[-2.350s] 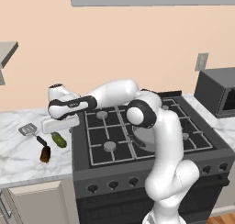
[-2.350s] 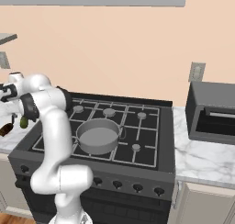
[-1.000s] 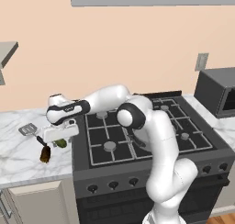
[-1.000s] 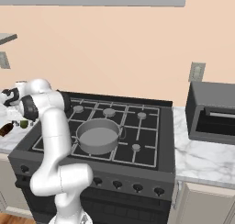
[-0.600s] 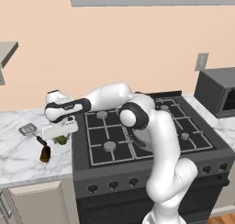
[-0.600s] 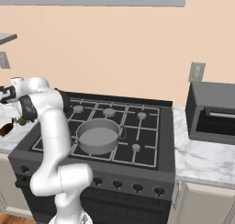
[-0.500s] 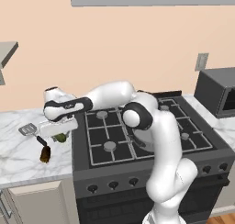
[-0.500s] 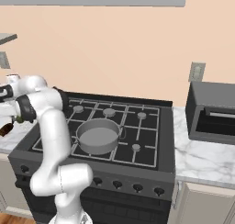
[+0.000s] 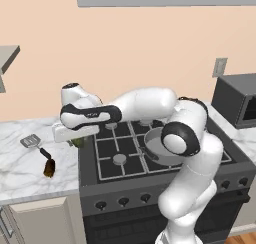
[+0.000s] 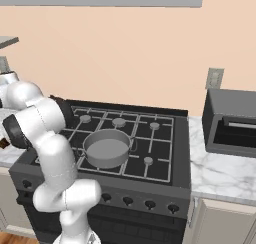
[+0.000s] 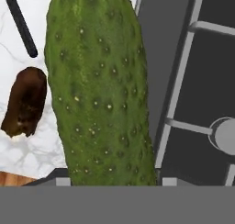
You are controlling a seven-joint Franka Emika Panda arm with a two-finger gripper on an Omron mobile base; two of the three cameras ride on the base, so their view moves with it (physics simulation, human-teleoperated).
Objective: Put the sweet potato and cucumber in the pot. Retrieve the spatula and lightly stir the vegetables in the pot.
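The gripper (image 9: 76,139) is clasping the cucumber (image 11: 98,90) above the counter's (image 9: 20,163) edge beside the stove (image 9: 125,158); sweet potato (image 9: 49,168), spatula (image 9: 31,141) lying nearby; pot (image 10: 106,149) sitting on burners.

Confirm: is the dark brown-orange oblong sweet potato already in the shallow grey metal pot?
No. The sweet potato lies on the white marble counter; the pot sits empty.

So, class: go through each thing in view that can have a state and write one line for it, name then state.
cucumber: held in the gripper, lifted off the counter
sweet potato: lying on the counter
spatula: lying on the counter, untouched
pot: on the stove, empty
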